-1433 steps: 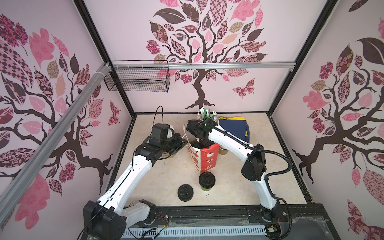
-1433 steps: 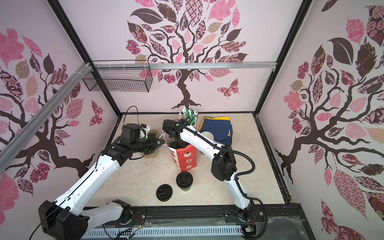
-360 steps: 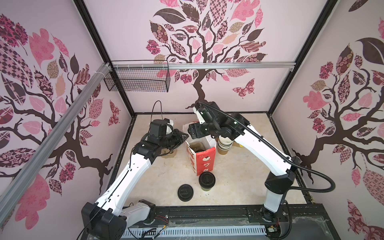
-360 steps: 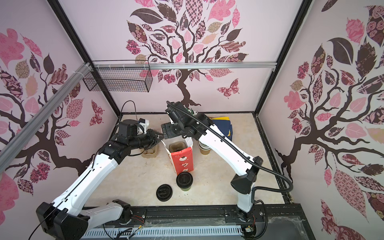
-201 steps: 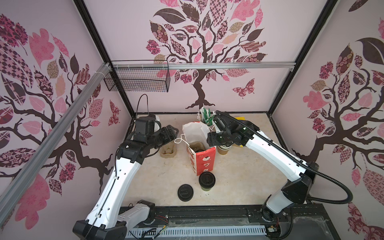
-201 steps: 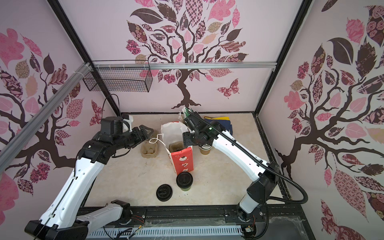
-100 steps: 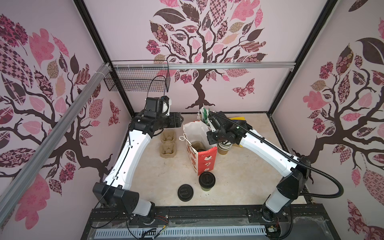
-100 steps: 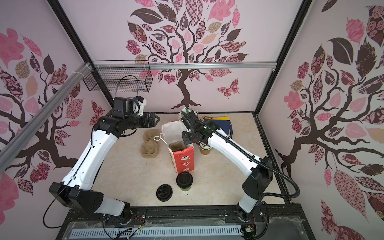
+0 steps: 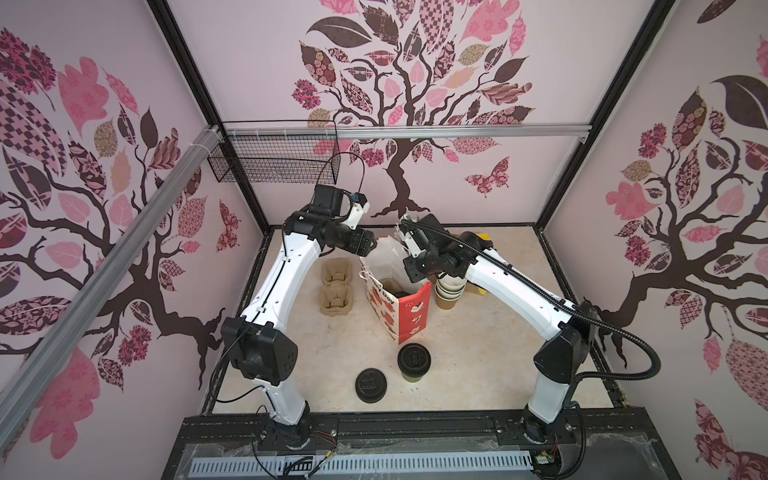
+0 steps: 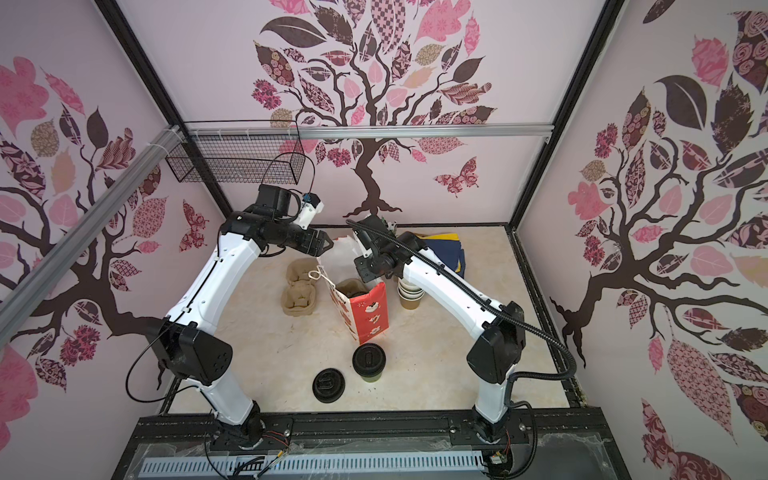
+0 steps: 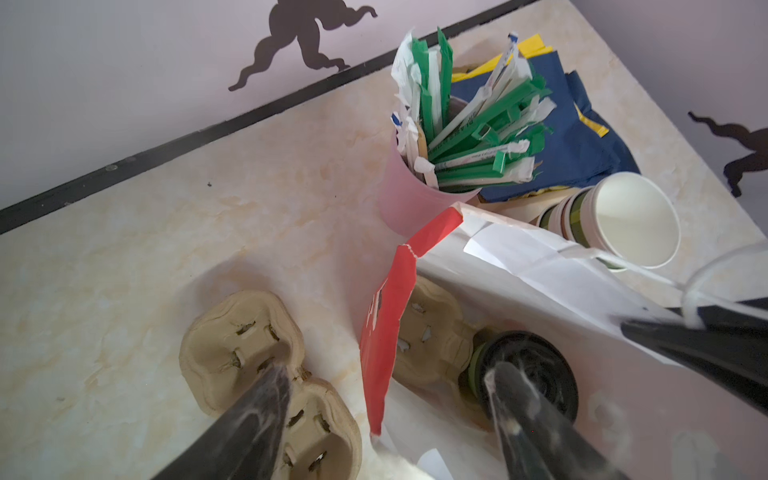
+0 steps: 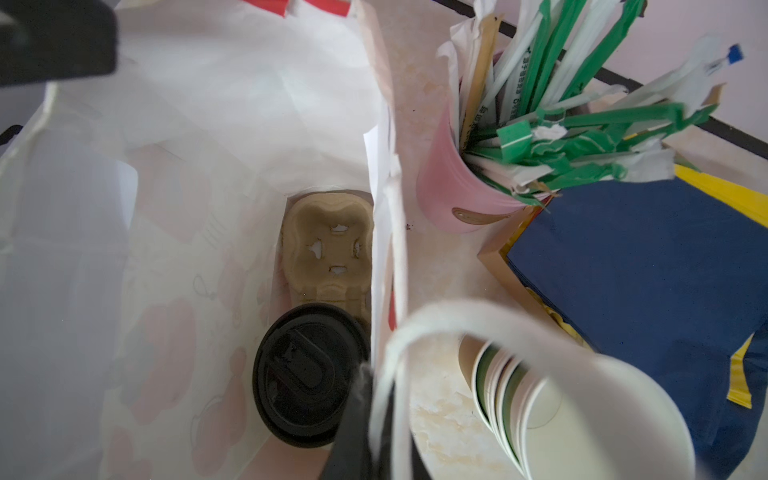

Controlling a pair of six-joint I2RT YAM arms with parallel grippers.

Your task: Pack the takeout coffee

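At centre frame in both top views, the red-and-white paper bag (image 9: 409, 309) stands open on the beige counter (image 9: 478, 353). Inside it a pulp carrier (image 12: 328, 245) lies on the bag's floor, and one lidded cup (image 12: 309, 374) sits upright in one of its pockets (black sip lid uppermost, a strip of green wall just visible). A second lidded cup (image 9: 413, 363) stands upright on the counter just below the bag, at lower centre of the frame. A loose black lid (image 9: 371, 384) lies flat to its lower left. Left tool (image 9: 370, 245): jaws spread wide and holding nothing, poised above the bag's upper-left rim. Right tool (image 12: 374, 399): closed on the bag's white paper handle (image 12: 449, 316), at the bag's upper-right rim. Left of the bag a spare carrier (image 9: 336, 286) lies on the counter, pockets up. Just right of the bag stands a stack of cups (image 9: 448, 286). Toward the upper centre, a pink cup of wrapped straws (image 11: 415, 195) stands beside blue napkins (image 11: 582, 137).
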